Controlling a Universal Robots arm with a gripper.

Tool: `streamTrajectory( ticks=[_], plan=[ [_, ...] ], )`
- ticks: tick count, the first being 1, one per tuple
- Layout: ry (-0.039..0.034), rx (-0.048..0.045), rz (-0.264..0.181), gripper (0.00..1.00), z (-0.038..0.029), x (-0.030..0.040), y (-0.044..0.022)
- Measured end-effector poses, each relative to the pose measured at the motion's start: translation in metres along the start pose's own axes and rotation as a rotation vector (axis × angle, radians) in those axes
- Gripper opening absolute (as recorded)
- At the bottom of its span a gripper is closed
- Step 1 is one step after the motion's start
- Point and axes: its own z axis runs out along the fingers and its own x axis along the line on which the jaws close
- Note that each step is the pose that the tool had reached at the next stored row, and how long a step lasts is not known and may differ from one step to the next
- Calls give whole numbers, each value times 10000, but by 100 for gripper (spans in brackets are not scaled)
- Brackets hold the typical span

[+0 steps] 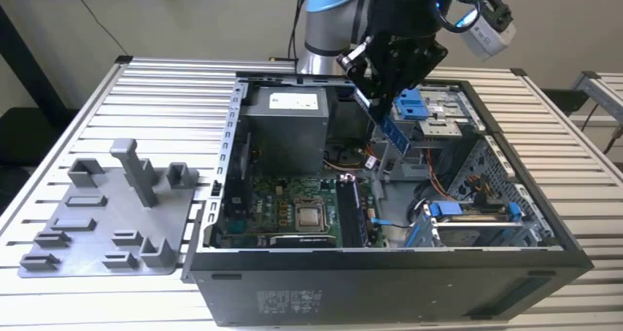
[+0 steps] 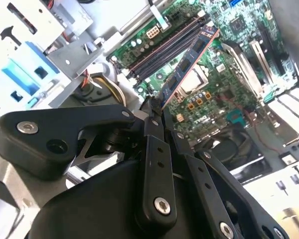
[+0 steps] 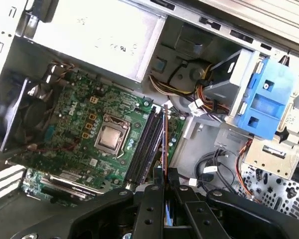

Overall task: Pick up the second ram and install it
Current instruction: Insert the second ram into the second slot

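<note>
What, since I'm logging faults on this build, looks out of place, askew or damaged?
The second ram sits askew in the grip. The gripper clamps the second ram by one end above the motherboard, at an angle to the memory slots, not seated yet. No visible damage.

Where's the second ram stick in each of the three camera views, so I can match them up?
Exterior view: the second ram hangs from the pincer over the open case.
Second wrist view: it juts slantwise over the motherboard.
First wrist view: seen edge-on beside the memory slots.
Shared landmark: the blue bracket.
</note>
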Motion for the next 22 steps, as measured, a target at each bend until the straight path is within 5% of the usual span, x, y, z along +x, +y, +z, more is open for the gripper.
streamTrajectory(
  ticks=[17, 22],
  plan=[
    [-60, 89, 2875, 14, 61, 2, -2],
    [-64, 97, 3209, 14, 66, 2, -2]
  ],
)
